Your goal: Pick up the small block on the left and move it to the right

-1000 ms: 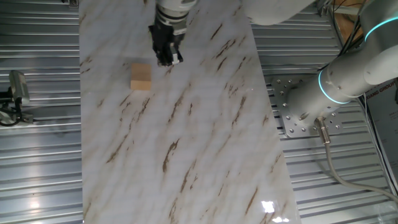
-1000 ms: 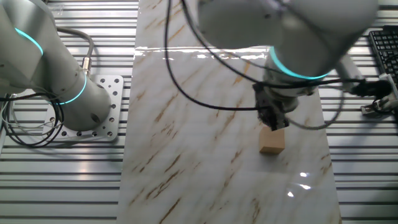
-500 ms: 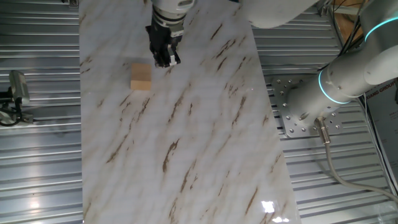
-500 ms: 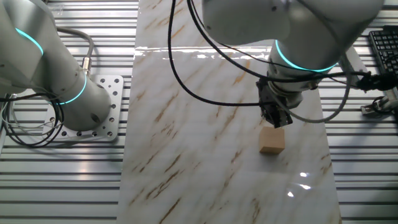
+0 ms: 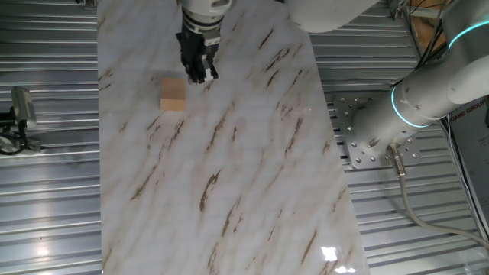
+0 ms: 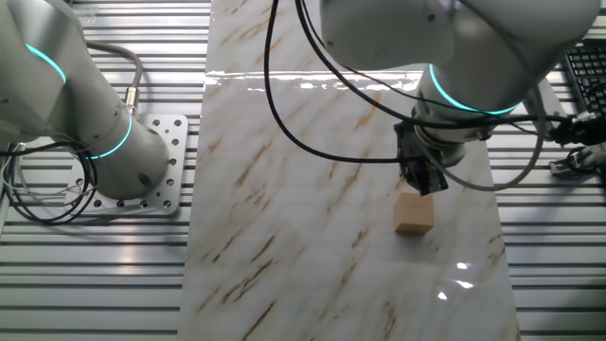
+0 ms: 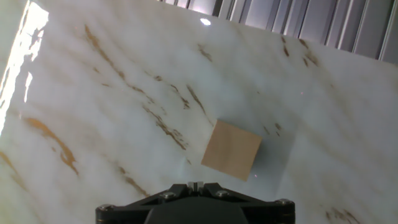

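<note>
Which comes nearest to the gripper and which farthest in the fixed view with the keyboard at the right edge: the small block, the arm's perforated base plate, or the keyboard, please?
Measured from the gripper:
1. The small block, just below the fingertips on the marble table.
2. The keyboard, at the right edge.
3. The perforated base plate, far left beside the table.

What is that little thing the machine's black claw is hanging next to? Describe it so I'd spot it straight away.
Find the long white marble-look tabletop with brown streaks. Near one long edge, beside the black gripper, sits the small block: a plain light-tan wooden cube, lying untouched. It is the only loose thing on the marble.
</note>
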`<state>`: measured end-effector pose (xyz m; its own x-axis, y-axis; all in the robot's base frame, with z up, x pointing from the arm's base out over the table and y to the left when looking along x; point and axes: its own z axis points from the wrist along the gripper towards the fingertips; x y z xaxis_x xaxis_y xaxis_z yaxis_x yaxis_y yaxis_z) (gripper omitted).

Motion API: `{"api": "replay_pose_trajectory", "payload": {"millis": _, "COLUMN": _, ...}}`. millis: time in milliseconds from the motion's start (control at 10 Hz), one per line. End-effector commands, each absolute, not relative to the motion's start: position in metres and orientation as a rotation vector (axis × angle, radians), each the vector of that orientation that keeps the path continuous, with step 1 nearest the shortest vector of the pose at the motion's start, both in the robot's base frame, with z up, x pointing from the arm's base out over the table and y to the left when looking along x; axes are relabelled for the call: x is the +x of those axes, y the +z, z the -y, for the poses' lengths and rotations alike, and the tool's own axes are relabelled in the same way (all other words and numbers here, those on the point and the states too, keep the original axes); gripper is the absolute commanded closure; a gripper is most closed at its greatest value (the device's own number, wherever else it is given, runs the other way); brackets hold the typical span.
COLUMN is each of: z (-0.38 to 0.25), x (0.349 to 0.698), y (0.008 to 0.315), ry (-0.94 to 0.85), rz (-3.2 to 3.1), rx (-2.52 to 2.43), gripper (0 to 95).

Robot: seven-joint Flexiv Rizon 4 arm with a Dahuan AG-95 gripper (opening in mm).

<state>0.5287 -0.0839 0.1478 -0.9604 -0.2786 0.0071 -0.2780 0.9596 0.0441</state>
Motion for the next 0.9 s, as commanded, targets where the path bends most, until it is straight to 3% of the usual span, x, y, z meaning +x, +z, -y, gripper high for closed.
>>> {"api": "replay_pose_trajectory", "payload": {"millis": 100, "z": 0.0839, "x": 0.5296, "y": 0.1478, "ry": -0.086, "rz": 3.077, "rx": 0.455, "gripper": 95.0}}
{"api": "replay_pose_trajectory", "payload": {"millis": 400, "z": 0.0839, "x": 0.5296, "y": 0.1478, "ry": -0.226, "rz": 3.000, "rx": 0.437, "gripper": 95.0}}
{"api": "replay_pose_trajectory", "payload": {"millis": 900, "z": 0.0839, "x": 0.5296, "y": 0.1478, "ry": -0.212, "rz": 3.070, "rx": 0.453, "gripper": 95.0}}
